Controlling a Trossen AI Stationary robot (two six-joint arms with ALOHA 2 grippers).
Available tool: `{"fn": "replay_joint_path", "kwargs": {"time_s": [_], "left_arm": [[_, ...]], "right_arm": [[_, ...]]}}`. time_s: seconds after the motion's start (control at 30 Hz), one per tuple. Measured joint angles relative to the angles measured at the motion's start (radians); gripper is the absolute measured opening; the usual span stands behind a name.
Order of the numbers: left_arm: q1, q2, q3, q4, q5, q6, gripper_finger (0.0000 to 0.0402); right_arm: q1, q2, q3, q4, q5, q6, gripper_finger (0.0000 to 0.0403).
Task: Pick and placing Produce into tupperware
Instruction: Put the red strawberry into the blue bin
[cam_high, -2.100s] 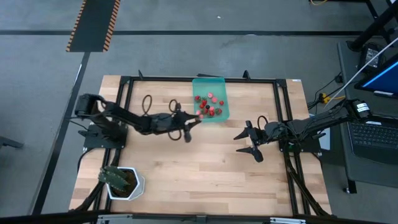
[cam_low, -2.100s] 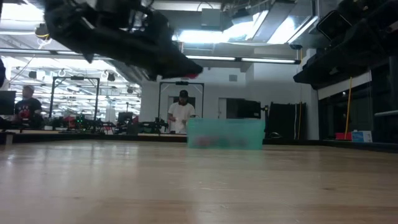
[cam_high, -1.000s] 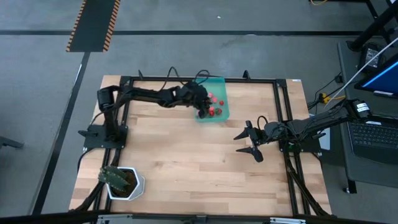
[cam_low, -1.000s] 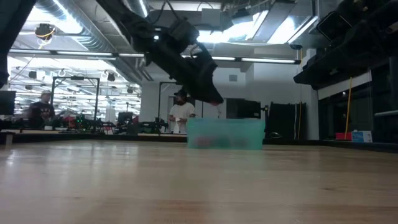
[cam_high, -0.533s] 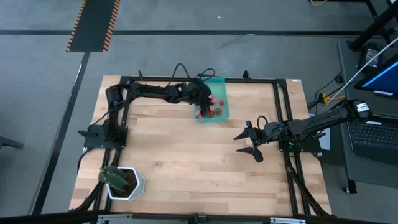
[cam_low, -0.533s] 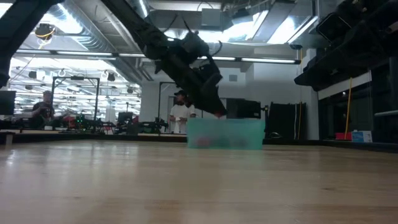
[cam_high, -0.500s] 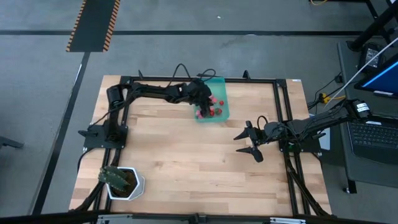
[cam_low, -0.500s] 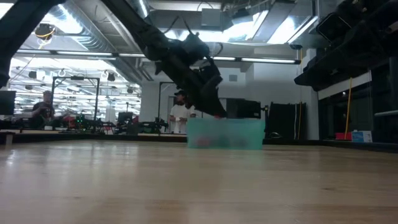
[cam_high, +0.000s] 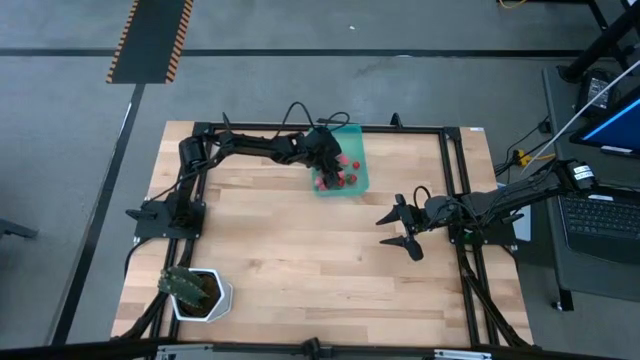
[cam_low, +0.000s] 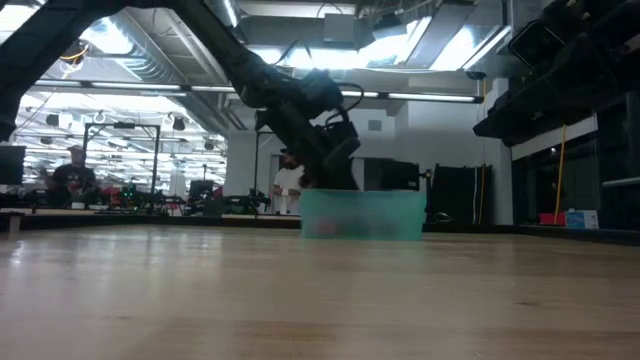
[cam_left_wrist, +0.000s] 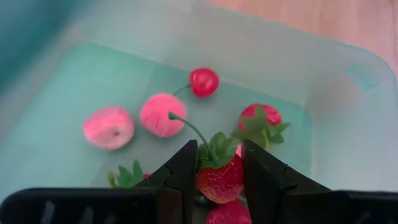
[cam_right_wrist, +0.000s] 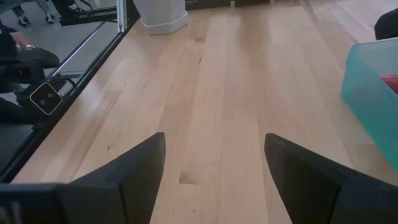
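Strawberry (cam_left_wrist: 222, 180) between left fingers (cam_left_wrist: 186, 171)

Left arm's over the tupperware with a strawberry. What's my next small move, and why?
Probably open the left gripper: it grips a strawberry low inside the tupperware, just above the fruit already there, so the drop should be short. The right gripper waits open.

- The left gripper (cam_high: 322, 168), pinching a strawberry (cam_left_wrist: 221, 179), has travelled from bare table at the 7 o'clock side of the tupperware (cam_high: 352, 140) to above its interior
- In the low view it has descended to the tupperware rim
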Motion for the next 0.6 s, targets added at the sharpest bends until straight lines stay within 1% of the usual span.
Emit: {"fn": "replay_joint_path", "kwargs": {"time_s": [0.17,0.6], "left_arm": [[0.004,0.013,-0.001,-0.027,0.0,-0.001,0.0092],[0.001,0.031,0.0,-0.004,0.002,-0.001,0.0092]], "right_arm": [[0.0,0.0,0.0,0.0,0.0,0.0,0.0275],[0.0,0.0,0.0,0.001,0.0,0.0,0.0275]]}}
